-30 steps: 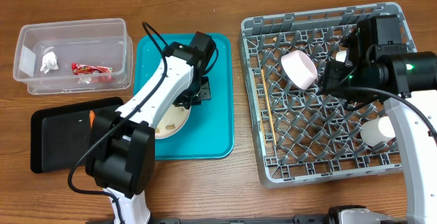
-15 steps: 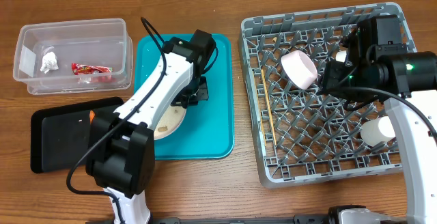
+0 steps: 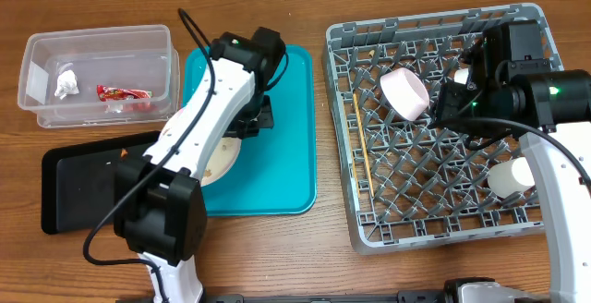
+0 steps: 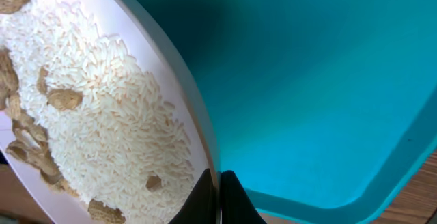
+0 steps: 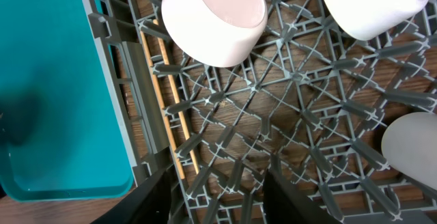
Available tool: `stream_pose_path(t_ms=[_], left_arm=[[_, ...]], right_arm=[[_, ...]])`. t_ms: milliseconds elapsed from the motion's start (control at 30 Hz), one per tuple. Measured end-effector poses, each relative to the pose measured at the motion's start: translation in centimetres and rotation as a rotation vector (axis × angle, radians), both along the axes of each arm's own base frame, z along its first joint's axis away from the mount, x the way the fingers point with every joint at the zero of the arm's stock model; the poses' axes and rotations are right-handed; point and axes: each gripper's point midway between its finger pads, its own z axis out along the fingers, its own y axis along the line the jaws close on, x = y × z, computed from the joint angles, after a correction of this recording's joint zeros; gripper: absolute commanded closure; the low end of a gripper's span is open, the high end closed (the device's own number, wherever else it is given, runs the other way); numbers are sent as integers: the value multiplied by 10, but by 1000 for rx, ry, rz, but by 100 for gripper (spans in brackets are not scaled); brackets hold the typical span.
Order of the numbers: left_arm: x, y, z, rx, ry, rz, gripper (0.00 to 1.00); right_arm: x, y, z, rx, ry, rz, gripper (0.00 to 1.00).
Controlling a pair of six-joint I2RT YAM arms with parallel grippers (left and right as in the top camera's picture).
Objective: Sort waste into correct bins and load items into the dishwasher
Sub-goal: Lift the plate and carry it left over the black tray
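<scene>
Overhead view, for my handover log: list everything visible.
clear rectangular plastic tub: one, clear, back left
crumpled whitish scrap: one, whitish, in tub
red shiny wrapper: one, red, in tub
shallow black tray: one, black, front left
orange carrot: one, orange, on black tray
teal serving tray: one, teal, centre
round white plate: one, white, teal tray's edge
peanut-shell scraps: several, tan, on plate's rice
square grey plastic rack: one, grey, right
round pale-pink bowl: one, pink, in rack
round white bowl and small white cup: one each, white, in rack
thin wooden chopsticks: at least one, tan, rack's left
left gripper: one, black, shut on plate
right gripper: one, black, open above rack
</scene>
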Motion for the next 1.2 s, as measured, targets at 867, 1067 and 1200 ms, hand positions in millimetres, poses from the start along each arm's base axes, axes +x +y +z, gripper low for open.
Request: stream_pose_path(t_ms=[867, 1067, 1200], left_arm=[[-2, 69, 25, -306, 46, 126, 96], [-4, 77, 28, -396, 56, 138, 96], [-7, 82, 29, -428, 63, 148, 96]], right_arm=[[0, 0, 0, -1, 0, 0, 53], [0, 0, 0, -1, 1, 0, 53], [0, 0, 0, -1, 1, 1, 53]])
